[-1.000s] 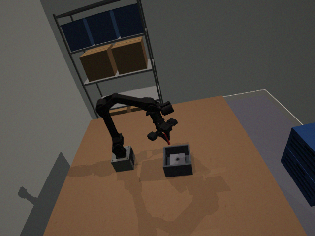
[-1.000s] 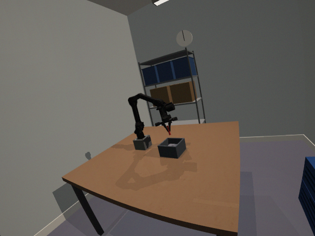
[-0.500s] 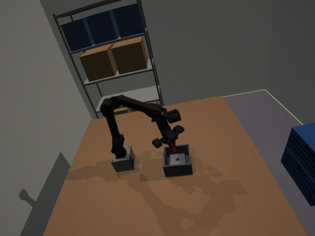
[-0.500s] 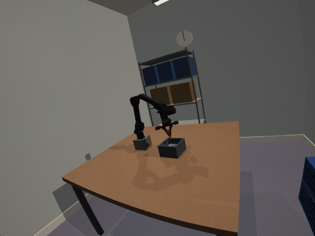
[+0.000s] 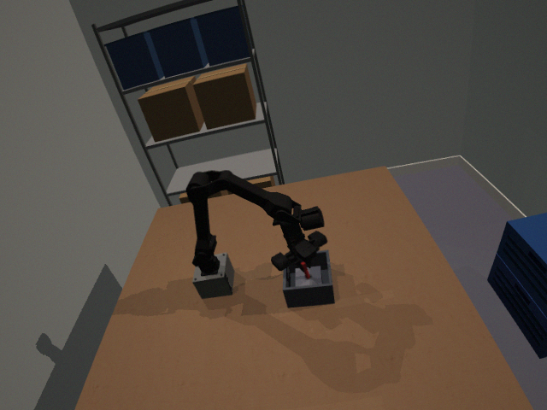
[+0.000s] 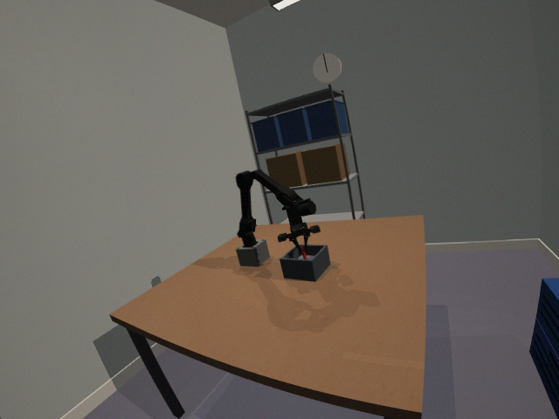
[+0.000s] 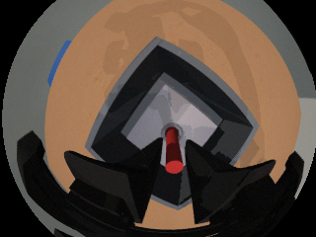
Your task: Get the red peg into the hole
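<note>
The arm (image 5: 247,189) (image 6: 272,185) rises from its grey mounting block (image 5: 216,289) (image 6: 248,257), bends at a high elbow and slopes down to the wrist. The gripper (image 5: 304,265) (image 6: 302,247) (image 7: 174,142) points downward at a slight tilt, its fingertips over the open box (image 5: 308,297) (image 6: 298,269) (image 7: 130,94).

Arm and gripper are matt black. The box is dark grey, square and straight-walled, with a paler rim. Within it, below the fingers, lies a light grey square plate (image 5: 315,274) (image 6: 299,257) (image 7: 145,123) with a round, ringed hole (image 7: 164,132). The tabletop (image 5: 265,353) (image 6: 271,325) (image 7: 74,99) beneath is brown, with faint mottling. The red peg (image 5: 306,270) (image 6: 303,252) (image 7: 173,148) is a slim, smooth cylinder with a flat round end.

The gripper is partly open. The wrist view shows the peg between the two fingers, with a narrow gap on either side; no firm grip is evident. The peg's flat upper end is between the fingers, and its lower end is at the hole below them. It leans somewhat in the top view. Much of its length stands above the plate, so it is not fully in. Whether its tip has entered the hole cannot be determined.

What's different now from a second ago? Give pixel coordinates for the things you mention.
The red peg (image 5: 306,270) (image 6: 304,252) (image 7: 173,152) and gripper (image 5: 303,263) (image 6: 302,245) (image 7: 174,142) moved down from above the box (image 5: 308,296) (image 6: 298,269) (image 7: 124,99). The peg now stands inside, its lower end at the hole (image 7: 163,131). It hung at the fingers; now they seem to have let go, with gaps on both sides. The box stayed put.
</note>
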`<state>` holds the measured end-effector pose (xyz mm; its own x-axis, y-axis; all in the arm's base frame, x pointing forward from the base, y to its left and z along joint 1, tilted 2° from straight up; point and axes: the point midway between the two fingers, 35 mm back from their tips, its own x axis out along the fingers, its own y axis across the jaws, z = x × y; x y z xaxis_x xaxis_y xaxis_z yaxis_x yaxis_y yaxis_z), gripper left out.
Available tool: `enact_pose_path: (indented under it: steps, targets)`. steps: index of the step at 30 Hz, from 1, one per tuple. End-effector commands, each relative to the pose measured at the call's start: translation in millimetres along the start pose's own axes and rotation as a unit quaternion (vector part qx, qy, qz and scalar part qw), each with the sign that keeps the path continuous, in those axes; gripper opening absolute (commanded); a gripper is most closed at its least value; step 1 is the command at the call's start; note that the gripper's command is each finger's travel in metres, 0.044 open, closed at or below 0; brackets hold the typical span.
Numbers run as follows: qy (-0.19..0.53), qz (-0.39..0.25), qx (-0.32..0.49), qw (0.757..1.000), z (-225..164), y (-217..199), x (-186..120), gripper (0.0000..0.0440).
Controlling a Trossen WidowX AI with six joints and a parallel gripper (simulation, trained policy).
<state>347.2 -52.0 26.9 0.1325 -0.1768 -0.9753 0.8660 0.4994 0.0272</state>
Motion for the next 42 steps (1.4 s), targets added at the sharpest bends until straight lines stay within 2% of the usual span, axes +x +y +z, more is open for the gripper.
enact_pose_path:
  steps: [1,4,7,20,30,42]
  targets:
    - [0.007,-0.006,-0.009,1.000,0.7,0.1,8.1,0.0145]
    - [0.006,-0.008,-0.013,1.000,5.5,4.6,11.6,0.0157]
    - [0.000,-0.004,-0.016,1.000,14.6,10.1,13.6,0.0220]
    - [-0.030,0.005,-0.029,0.999,54.4,27.9,18.3,0.0440]
    - [-0.080,0.023,-0.007,0.997,97.6,31.0,9.0,0.0440]
    - [-0.084,0.024,-0.005,0.996,100.7,31.1,8.3,0.0440]
